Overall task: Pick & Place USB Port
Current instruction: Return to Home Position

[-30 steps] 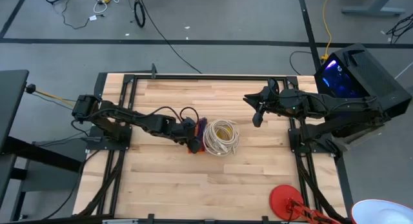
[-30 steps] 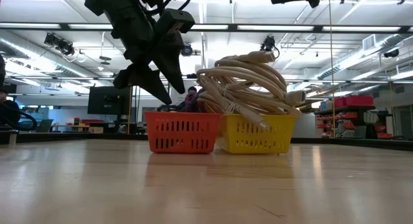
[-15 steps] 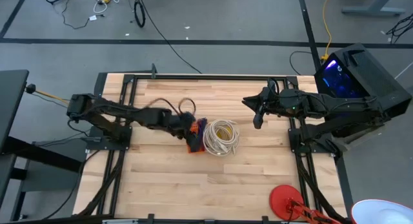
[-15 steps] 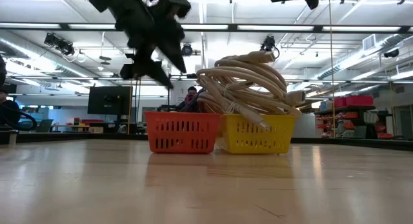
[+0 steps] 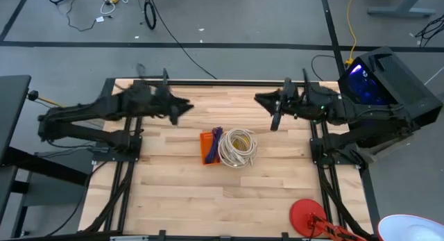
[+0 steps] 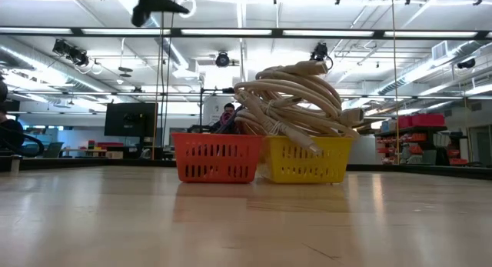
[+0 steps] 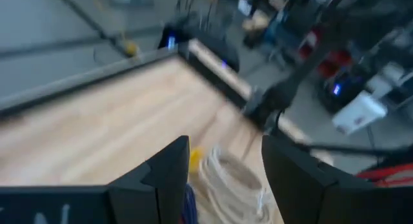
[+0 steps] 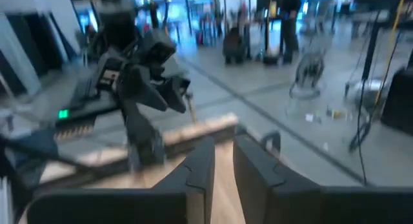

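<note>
An orange basket (image 5: 206, 148) with purple cables (image 5: 216, 135) stands mid-table, bottom on the wood; it also shows in the low view (image 6: 215, 157). Beside it on the right stands a yellow basket (image 6: 304, 161) heaped with a cream cable coil (image 5: 238, 146). I cannot make out a USB port; it is hidden among the cables or out of view. My left gripper (image 5: 182, 106) hovers open, high over the far left of the table, and its wrist view (image 7: 226, 175) looks down on the coil (image 7: 235, 179). My right gripper (image 5: 269, 107) hovers at the far right, its fingers (image 8: 258, 169) a narrow gap apart with nothing between them.
Bare wood lies all around the two baskets. A red round object (image 5: 306, 217) sits at the table's near right corner. Black frame rails (image 5: 208, 82) run along the table's edges. A dark box with a lit screen (image 5: 378, 78) stands off the far right corner.
My left gripper has risen from just above the orange basket and drawn back toward the table's far left, tipping up from steeply downward to nearly level. My right gripper has tipped up a little and risen slightly. The baskets and cables have stayed put.
</note>
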